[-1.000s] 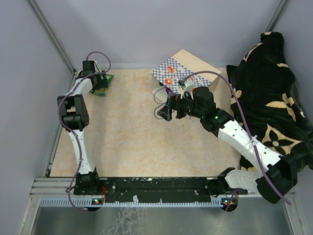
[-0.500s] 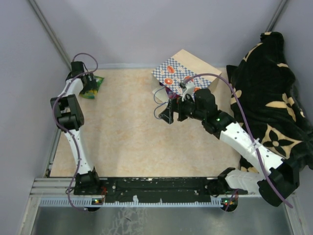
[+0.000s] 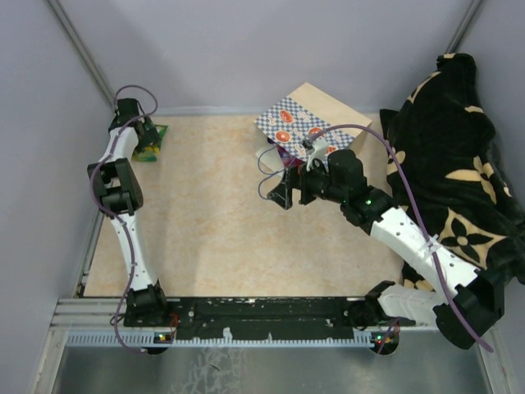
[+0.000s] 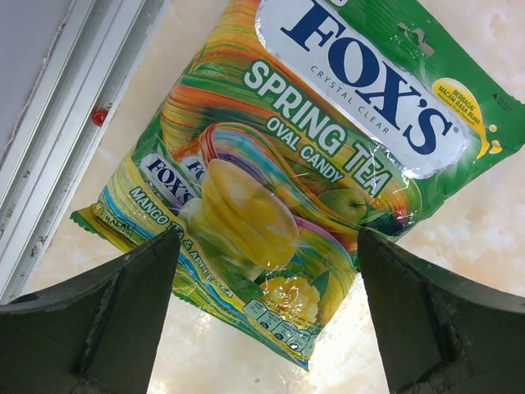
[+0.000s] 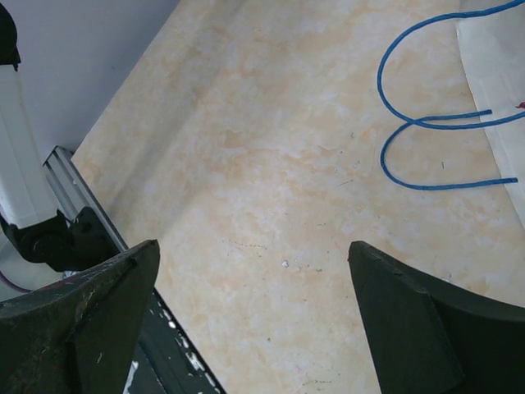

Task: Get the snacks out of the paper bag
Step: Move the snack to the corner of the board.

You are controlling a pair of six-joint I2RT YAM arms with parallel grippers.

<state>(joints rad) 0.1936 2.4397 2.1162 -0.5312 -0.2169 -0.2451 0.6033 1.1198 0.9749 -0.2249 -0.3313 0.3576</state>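
Where the two arms are bolted at the near edge, the pale marbled table [image 3: 213, 222] spreads toward the far wall, and a black-and-tan blanket [image 3: 459, 156] is heaped along its right side. The right arm [image 3: 410, 238] reaches from the near right corner toward the far middle of the table, while the left arm [image 3: 123, 205] stretches along the left edge into the far left corner. The paper bag [image 3: 324, 107] lies tipped over at the far edge, right of centre and near the blanket, its checkered band facing left. The right gripper [image 3: 279, 190] hovers just near of the bag's mouth, jaws spread wide with nothing between them. The left gripper [image 4: 264, 246] hangs over the far left corner, jaws likewise wide apart, gripping nothing. Below it one of the snacks, a green packet [image 4: 312, 139] marked Fox's Spring Tea, lies flat on the table beside the metal rail [image 4: 74, 123], well apart from the bag. The bag's thin blue cord handles [image 5: 426, 123] loop loosely over the table.
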